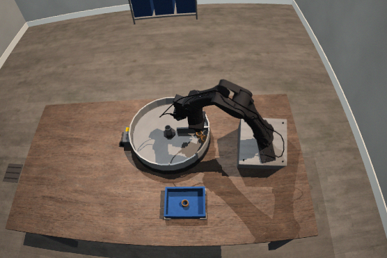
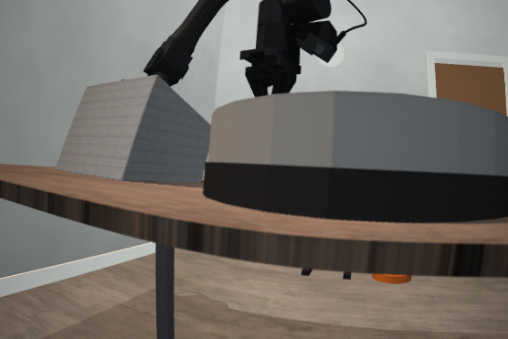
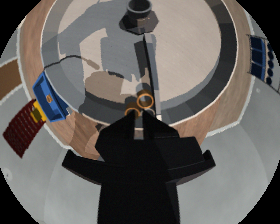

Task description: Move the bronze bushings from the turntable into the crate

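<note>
Over the turntable [image 1: 139, 120]: the gripper [image 2: 269, 87] is hovering at rim height, pointing down.
Gripper fingers: they are sitting slightly apart, pinching nothing.
Bronze bushing [image 3: 145, 100]: it is lying on the turntable floor just beyond the fingertips, near the right rim; in the top view it is showing as orange curves [image 1: 200, 135] beside the wrist.
Steel bushing [image 1: 169, 131]: it is by the bronze, just beyond the fingertips.
Crate [image 1: 167, 204]: it is sitting on the table [image 1: 87, 158] in front of the turntable, holding a second bronze bushing [image 1: 184, 203].
Arm: it is reaching over from the grey pedestal [image 1: 282, 124].
</note>
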`<action>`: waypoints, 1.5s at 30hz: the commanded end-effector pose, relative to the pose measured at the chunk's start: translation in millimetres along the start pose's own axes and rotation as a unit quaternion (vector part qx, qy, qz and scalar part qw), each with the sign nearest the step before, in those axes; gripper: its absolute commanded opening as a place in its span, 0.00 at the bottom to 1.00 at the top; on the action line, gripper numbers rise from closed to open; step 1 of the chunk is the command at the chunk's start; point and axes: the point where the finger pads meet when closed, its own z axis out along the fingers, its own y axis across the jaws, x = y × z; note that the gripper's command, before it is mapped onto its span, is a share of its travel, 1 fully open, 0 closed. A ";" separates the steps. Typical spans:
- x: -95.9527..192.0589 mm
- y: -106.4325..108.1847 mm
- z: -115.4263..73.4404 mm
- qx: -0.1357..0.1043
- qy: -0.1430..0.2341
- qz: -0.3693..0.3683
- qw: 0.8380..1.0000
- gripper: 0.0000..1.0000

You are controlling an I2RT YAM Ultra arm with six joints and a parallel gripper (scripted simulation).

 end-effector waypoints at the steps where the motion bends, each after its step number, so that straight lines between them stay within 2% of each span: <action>1: 2.3 -2.5 -7.4 0.000 -0.010 0.004 1.000 0.13; 37: -0.2 -3.2 -6.5 0.001 -0.015 0.003 1.000 0.13; 39: 0.2 -3.3 -4.6 0.001 -0.014 0.005 1.000 0.13; 42: 5.6 -2.9 9.3 -0.004 0.002 0.010 1.000 0.13; 45: 5.6 -1.8 11.0 -0.004 0.003 0.008 1.000 0.13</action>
